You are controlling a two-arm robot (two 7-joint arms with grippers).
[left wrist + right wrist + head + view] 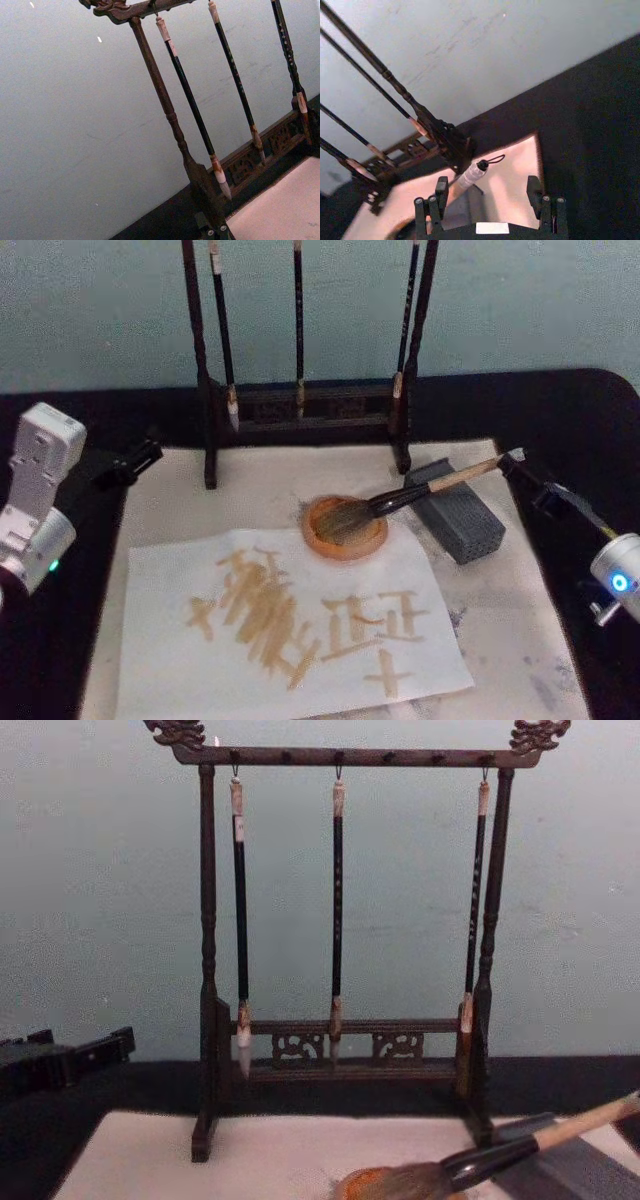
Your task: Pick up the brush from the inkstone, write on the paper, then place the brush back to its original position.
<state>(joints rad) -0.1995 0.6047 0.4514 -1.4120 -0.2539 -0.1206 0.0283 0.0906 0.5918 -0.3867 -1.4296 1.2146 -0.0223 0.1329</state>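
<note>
Brush rack (300, 410) blocks rear; grey block (455, 508) and inkstone (345, 528) crowd front-right of rack; paper (290, 625) area in front open.

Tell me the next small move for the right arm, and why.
Probably back the open right gripper away from the handle's end. The brush already lies with its bristles in the inkstone and its handle on the grey block, ungripped, and the paper carries tan strokes, so the job looks finished.

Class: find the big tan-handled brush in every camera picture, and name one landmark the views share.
Head: the brush, right of centre, bristles in the inkstone.
Chest: bottom right.
Right wrist: handle end, low centre.
Left wrist: not in it.
Shared landmark: the brush rack.
</note>
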